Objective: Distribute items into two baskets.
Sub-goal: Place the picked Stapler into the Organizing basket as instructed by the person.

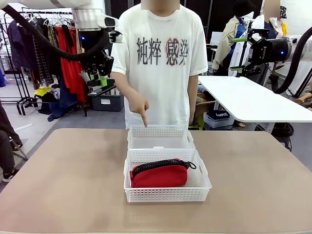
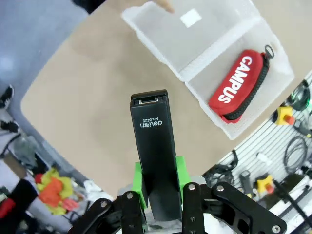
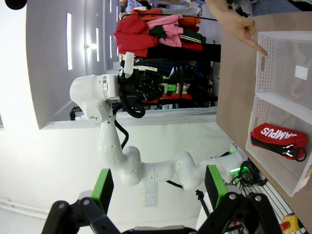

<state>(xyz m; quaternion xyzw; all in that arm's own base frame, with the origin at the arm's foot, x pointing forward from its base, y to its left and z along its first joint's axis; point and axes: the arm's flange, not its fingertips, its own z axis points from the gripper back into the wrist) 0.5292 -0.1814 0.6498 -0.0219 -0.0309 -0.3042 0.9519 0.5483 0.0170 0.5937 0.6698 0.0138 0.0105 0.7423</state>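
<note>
My left gripper (image 2: 158, 178) is shut on the small black stapler (image 2: 155, 146), which stands up between the green pads. In the front view this gripper (image 1: 99, 80) hangs high at the upper left, well away from the baskets. The red pouch (image 1: 159, 174) lies in the near basket (image 1: 167, 195); in the left wrist view the pouch (image 2: 239, 85) shows white lettering. The far basket (image 1: 161, 131) holds nothing, and the person's hand (image 1: 141, 109) points a finger down at it. My right gripper (image 3: 158, 187) is open, raised at the upper right (image 1: 241, 53).
The brown table (image 1: 63, 175) has bare surface on both sides of the baskets. The person stands at the far edge, right behind the far basket. A white table (image 1: 248, 97) stands at the back right and a clothes rack (image 1: 63, 48) at the back left.
</note>
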